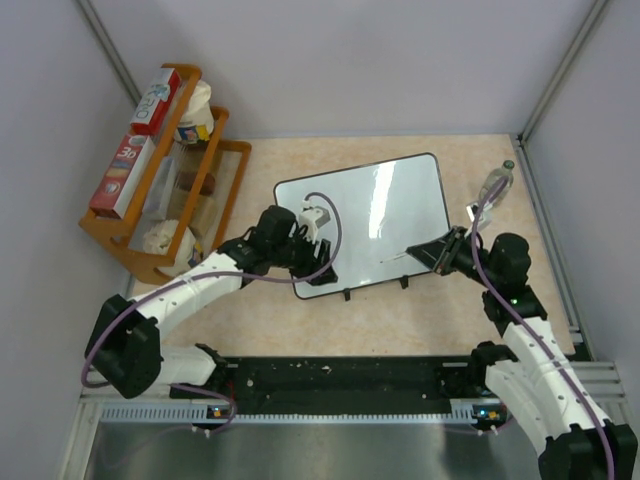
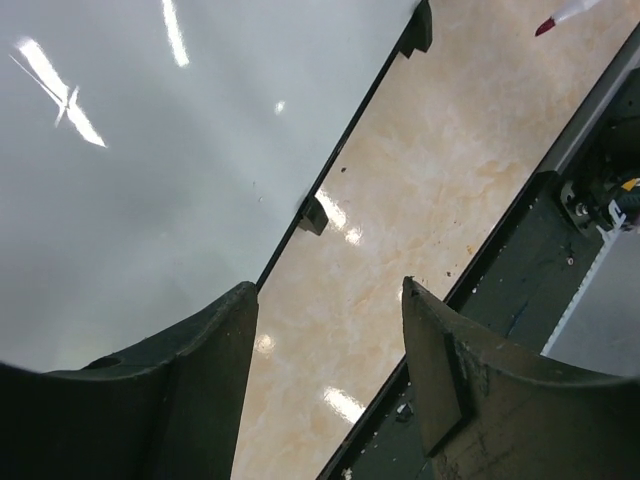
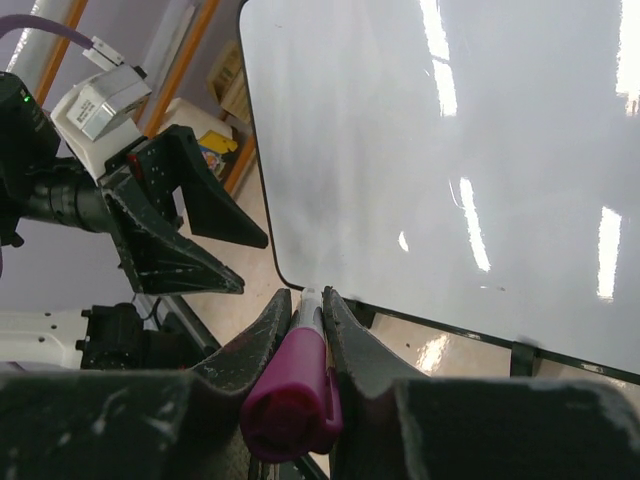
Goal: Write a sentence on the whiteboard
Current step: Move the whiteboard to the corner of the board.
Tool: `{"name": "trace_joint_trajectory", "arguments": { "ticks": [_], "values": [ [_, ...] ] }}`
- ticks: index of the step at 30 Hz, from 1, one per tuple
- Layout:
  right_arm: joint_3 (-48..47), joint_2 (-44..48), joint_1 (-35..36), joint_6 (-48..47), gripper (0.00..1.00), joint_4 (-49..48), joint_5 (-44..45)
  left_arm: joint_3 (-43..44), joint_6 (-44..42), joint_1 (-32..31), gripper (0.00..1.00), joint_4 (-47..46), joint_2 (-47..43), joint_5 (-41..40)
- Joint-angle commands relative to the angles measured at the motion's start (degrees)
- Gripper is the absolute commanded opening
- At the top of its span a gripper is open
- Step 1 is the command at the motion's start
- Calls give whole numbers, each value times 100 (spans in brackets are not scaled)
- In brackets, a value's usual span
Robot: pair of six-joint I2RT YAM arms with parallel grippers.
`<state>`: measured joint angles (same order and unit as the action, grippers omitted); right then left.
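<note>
The whiteboard (image 1: 380, 215) lies flat on the tan table, its small black feet on the near edge. Its glossy surface looks blank in every view; no pink sentence shows. My left gripper (image 1: 318, 262) is open at the board's near left corner; in the left wrist view (image 2: 330, 300) one finger is over the board (image 2: 150, 150) and the other over the table. My right gripper (image 1: 443, 250) is shut on a marker (image 3: 295, 390) with a magenta end. The marker points towards the board's left side. Its red tip also shows in the left wrist view (image 2: 548, 24).
A wooden rack (image 1: 160, 180) with boxes and jars stands at the back left. A plastic bottle (image 1: 495, 185) stands by the right wall. A black rail (image 1: 340, 380) runs along the near table edge. Grey walls close in on three sides.
</note>
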<state>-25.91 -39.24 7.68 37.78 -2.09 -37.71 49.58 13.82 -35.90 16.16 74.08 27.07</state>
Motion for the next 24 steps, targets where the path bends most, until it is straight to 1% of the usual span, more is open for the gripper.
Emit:
{"name": "trace_joint_trajectory", "arguments": {
  "ticks": [1, 3, 4, 7, 10, 13, 14, 15, 17, 20, 21, 24],
  "values": [
    [-28, -57, -65, 10, 0, -284, -61, 262, 163, -364, 63, 97, 123, -779],
    [-28, -75, -83, 10, 0, -266, -43, 306, 278, -654, 63, 159, 159, -1062],
    [-28, -83, -91, 1, 0, -266, -43, 324, 435, -760, 64, 194, 202, -1403],
    [-28, -118, -118, -25, 0, -231, -8, 324, 770, -1268, 64, 229, 317, -2010],
    [-28, -136, -162, -51, 0, -213, -8, 175, 1148, -1550, 66, 81, 370, -2433],
    [-28, -136, -171, -78, 0, -187, 1, 17, 1508, -1770, 66, -104, 431, -2645],
    [-19, -136, -179, -86, 0, -178, 1, -18, 1561, -1850, 66, -148, 449, -2950],
    [-19, -136, -179, -95, 0, -169, -8, -62, 1640, -1920, 67, -183, 475, -3066],
    [-19, -127, -197, -113, 0, -152, -8, -72, 1667, -2087, 68, -192, 484, -3373],
    [-45, -101, -215, -131, 0, -125, -34, -28, 1641, -2097, 70, -87, 335, -3647],
    [-54, -110, -215, -139, 0, -125, -34, 7, 1502, -2088, 71, -52, 256, -3787],
    [-81, -101, -215, -174, 0, -99, -34, 305, 1080, -1983, 73, 237, 194, -3875]
  ]
}}
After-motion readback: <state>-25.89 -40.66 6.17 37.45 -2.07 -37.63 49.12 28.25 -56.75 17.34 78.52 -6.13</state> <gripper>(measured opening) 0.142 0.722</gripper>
